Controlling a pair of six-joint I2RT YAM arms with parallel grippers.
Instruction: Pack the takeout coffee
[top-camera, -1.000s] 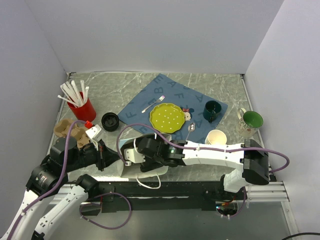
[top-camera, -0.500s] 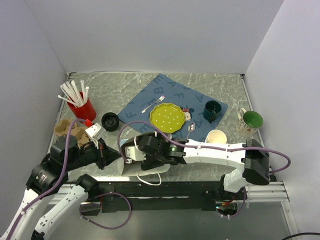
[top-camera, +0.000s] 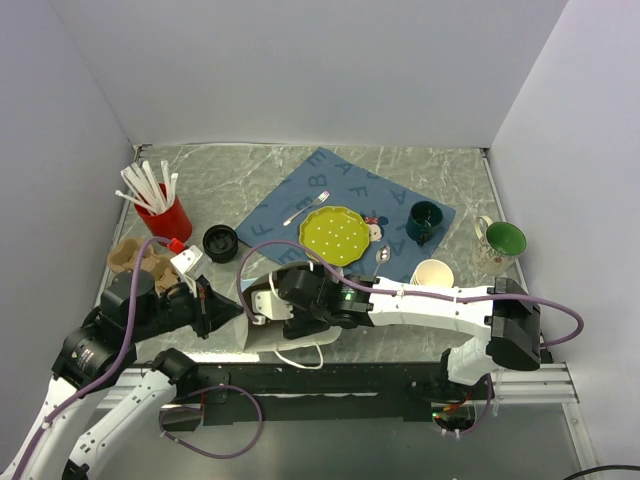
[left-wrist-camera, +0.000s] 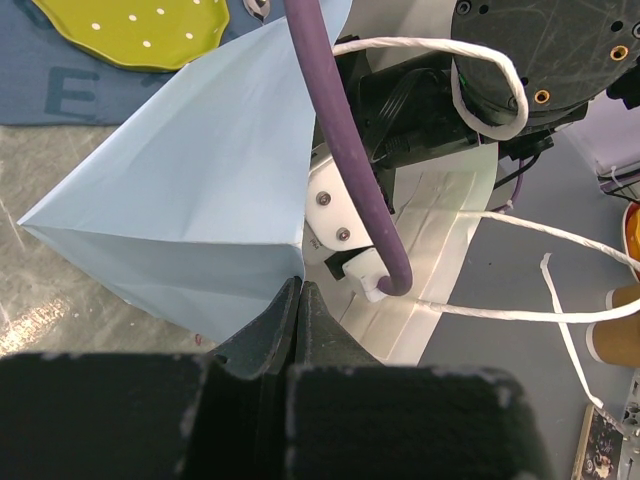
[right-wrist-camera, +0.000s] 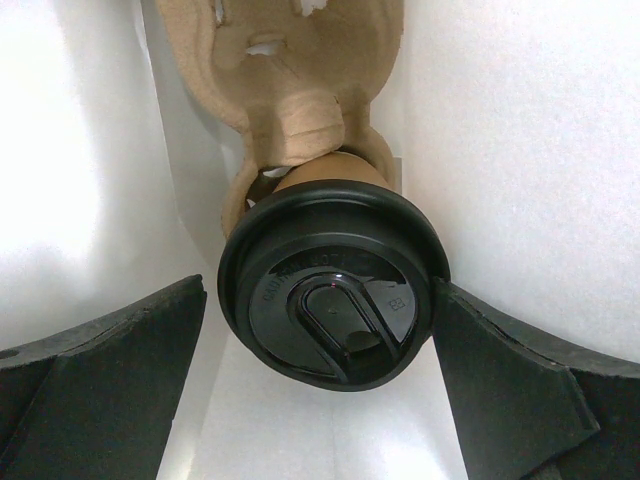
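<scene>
Barely shifted, the right fingers (right-wrist-camera: 110, 350) stay splayed beside the takeout coffee (right-wrist-camera: 330, 300), seemingly released into the paper bag (left-wrist-camera: 180, 190) whose edge the left fingers (left-wrist-camera: 268, 330) clench.

bright, even overhead light, soft shadows; bag (right-wrist-camera: 520, 150) interior blown out white.

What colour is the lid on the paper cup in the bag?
Black: the round plastic lid shows best in the right wrist view.

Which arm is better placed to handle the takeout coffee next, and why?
Probably right. The right end effector is open, straddling the takeout coffee inside the paper bag; the left end effector is shut on that bag's edge.
</scene>
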